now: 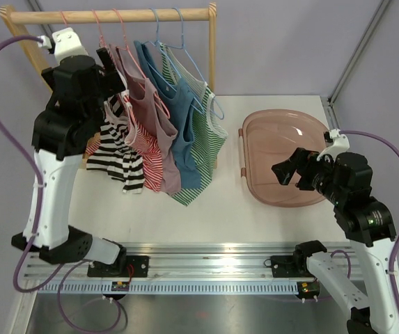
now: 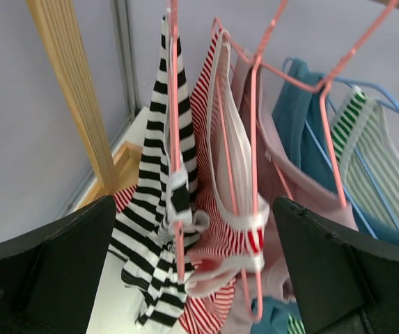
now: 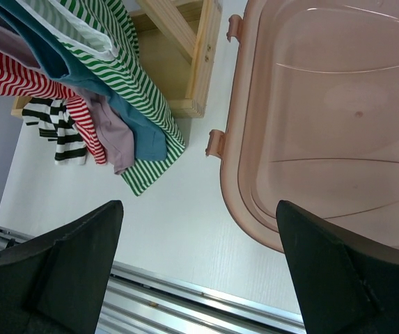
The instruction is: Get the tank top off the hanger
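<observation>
L to R: wooden rack (image 1: 108, 14) stands at the table's (image 1: 150, 216) far-left corner with five tank tops hanging in a row. Left gripper (image 2: 193, 257) is up at rail height by the row's left end, jaws wide apart, nothing btwn them. In the wrist view its fingers (image 2: 46, 264) frame the first two tops w/o touching either. Black/white striped top (image 1: 112, 149) is first, on a pink hanger (image 2: 175, 104). Red/white striped top (image 1: 150, 163) is just beside it, then mauve top (image 1: 154, 111), blue top (image 1: 182, 132) and green striped top (image 1: 206, 149) at the right end. All are on hangers, hems down near the table. Pink tub (image 1: 283, 132) sits on the table right of the rack, apart from the clothes. Right gripper (image 1: 290, 170) hovers over the tub's near-left part, jaws also fully spread, holding nothing.
</observation>
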Available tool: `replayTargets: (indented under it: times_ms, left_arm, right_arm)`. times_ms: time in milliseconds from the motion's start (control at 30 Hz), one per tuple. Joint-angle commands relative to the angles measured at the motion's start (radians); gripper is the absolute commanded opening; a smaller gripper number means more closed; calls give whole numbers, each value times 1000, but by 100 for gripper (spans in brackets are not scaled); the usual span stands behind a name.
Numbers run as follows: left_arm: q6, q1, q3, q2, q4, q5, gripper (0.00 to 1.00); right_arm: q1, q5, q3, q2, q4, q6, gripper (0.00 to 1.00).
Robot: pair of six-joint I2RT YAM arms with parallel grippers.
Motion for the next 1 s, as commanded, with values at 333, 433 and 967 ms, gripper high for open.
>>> replayTargets:
  times_ms: [333,433,967]
  left_arm:
    - [62,238,176,240,12,114,62]
    - [79,257,228,293,1,125,53]
    - [77,301,254,349,29,205,0]
  right_arm:
    - [4,-46,19,-36,10,-16,99]
    - [6,-52,14,-38,16,-13,99]
    - [4,-64,-1,-36,29,-7,100]
